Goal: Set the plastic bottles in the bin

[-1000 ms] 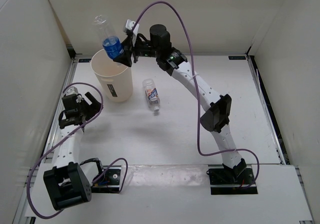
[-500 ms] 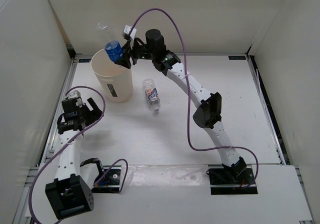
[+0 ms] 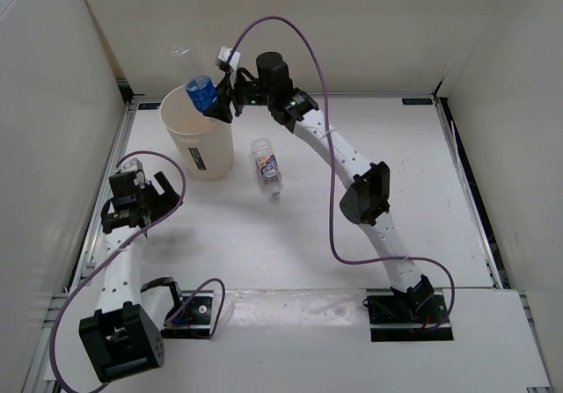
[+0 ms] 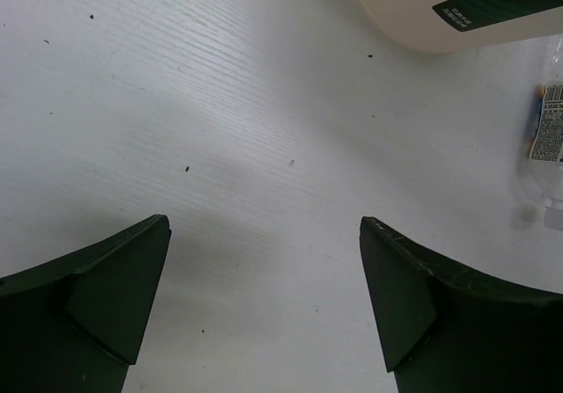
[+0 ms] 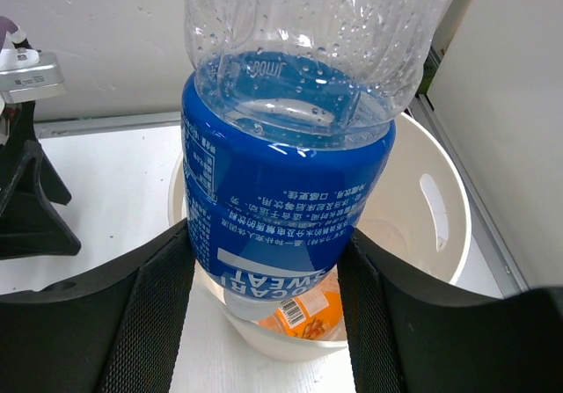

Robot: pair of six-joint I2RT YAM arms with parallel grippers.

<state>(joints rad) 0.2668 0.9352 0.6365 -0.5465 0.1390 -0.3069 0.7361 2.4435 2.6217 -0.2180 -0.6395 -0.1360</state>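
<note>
1. The right gripper (image 3: 217, 103) is clamped near the lower end of the blue-labelled bottle (image 5: 286, 200). It holds the bottle tilted above the opening of the bin (image 3: 195, 151), which stands at the far left of the desk (image 3: 422, 182).
2. I would bring the bottle over the middle of the opening and lower it before letting go. A light bottle could clip the rim and bounce out.
3. An orange-labelled item (image 5: 303, 309) lies at the bottom of the bin. It is probably another bottle, but I cannot tell.
4. A second bottle (image 3: 266, 166) lies on its side just right of the bin.
5. The left gripper (image 4: 264, 279) is spread wide and empty, hovering over the near-left desk.
6. The desk is white with a few specks. Plain white walls (image 3: 53, 103) close in its left, far and right sides.
</note>
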